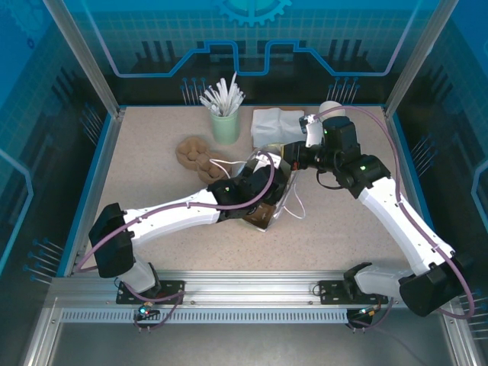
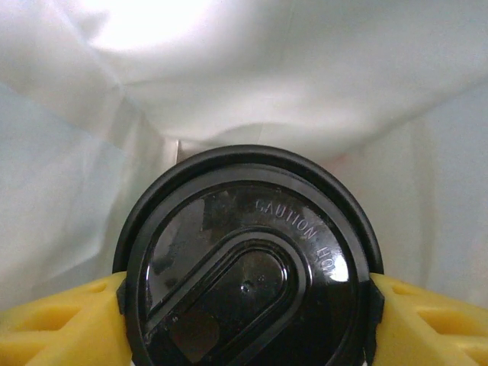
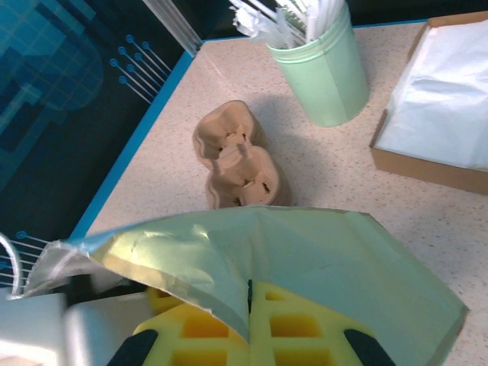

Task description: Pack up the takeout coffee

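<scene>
The takeout coffee (image 2: 248,267) shows its round black lid from above; the cup body is hidden under it. My left gripper (image 2: 248,309) is shut on it, a yellow finger (image 2: 61,324) pressed to each side of the lid. Pale bag walls (image 2: 252,84) surround the cup. In the top view the left gripper (image 1: 259,189) reaches into the bag (image 1: 273,207) at the table's middle. My right gripper (image 3: 249,305) is shut on the bag's pale green upper edge (image 3: 320,252), holding it up; from above the right gripper (image 1: 287,158) sits at the bag's back right corner.
A brown pulp cup carrier (image 1: 197,156) lies left of the bag. Behind it stands a green holder of white sticks (image 1: 226,122), with a tray of white napkins (image 1: 276,126) to its right. A white cup (image 1: 329,109) stands at the back right.
</scene>
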